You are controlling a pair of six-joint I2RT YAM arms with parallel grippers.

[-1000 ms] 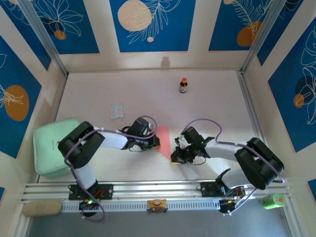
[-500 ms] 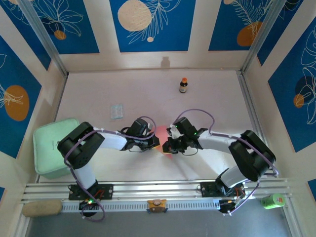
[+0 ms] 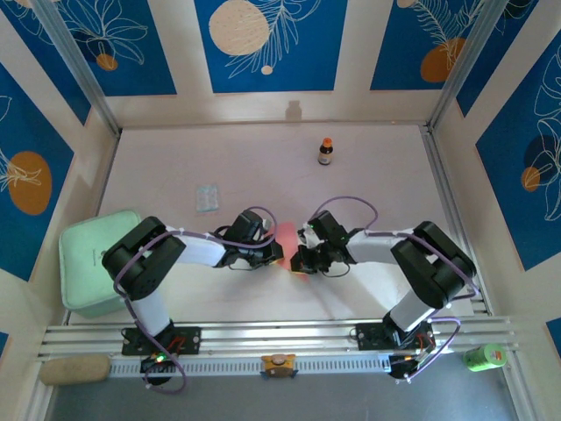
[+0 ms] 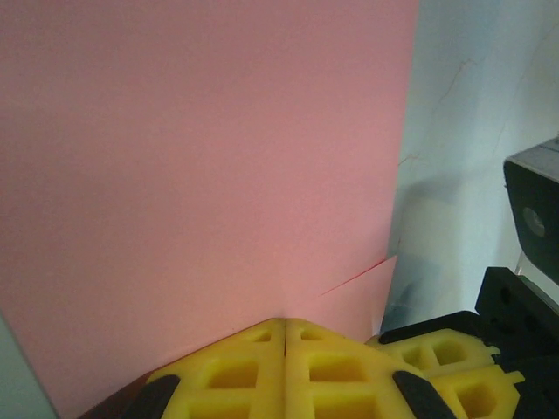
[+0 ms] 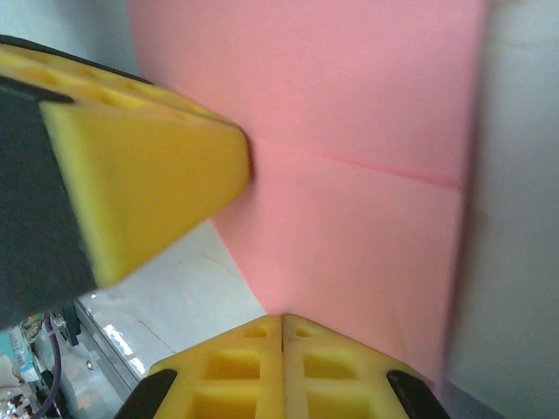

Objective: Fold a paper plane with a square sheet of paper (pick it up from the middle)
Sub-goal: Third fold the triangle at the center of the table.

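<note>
Mid-table | L fingers [image 4: 229, 377], R fingers [image 5: 234, 370] closed at paper [image 3: 287, 235] edges | room beyond

Pink paper [image 4: 201, 157] matt, smooth; jaws yel. plastic.

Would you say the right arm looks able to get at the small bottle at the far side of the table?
Probably yes: the table between the right pincer and the bottle looks bare. That pincer is shut at the pink paper, though, so it must lift and open first.

Left hand [image 4: 285, 326] closed, tips on the pink sheet of paper [image 4: 201, 157]; right hand [image 4: 434, 349] just beside it
</note>
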